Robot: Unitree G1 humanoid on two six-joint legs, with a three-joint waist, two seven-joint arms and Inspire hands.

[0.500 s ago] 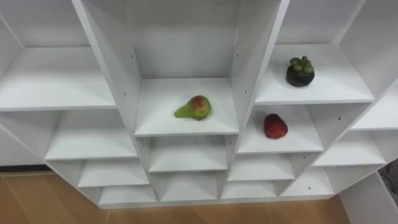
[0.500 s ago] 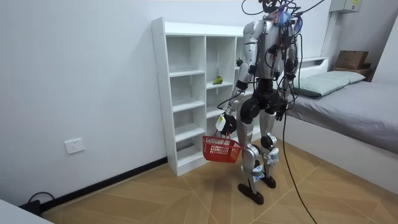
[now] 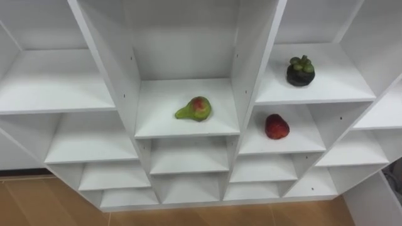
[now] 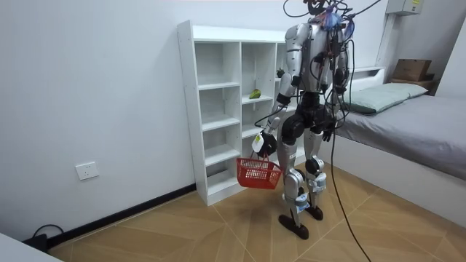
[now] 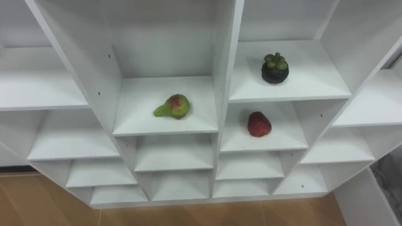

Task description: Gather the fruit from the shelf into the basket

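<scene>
On the closet (image 3: 254, 44) shelves, pear (image 3: 195, 108), mangosteen (image 3: 301, 71) and red fruit (image 3: 276, 126) all lie uncollected, nothing picked yet. Left hand (image 4: 262, 143) grips the basket (image 4: 258, 174) handle. Right hand (image 4: 327, 134) at hip, state unclear.

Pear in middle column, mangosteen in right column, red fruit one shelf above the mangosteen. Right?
No: the red fruit sits on the shelf below the mangosteen, per the left eye view. The pear in the middle column is right.
</scene>
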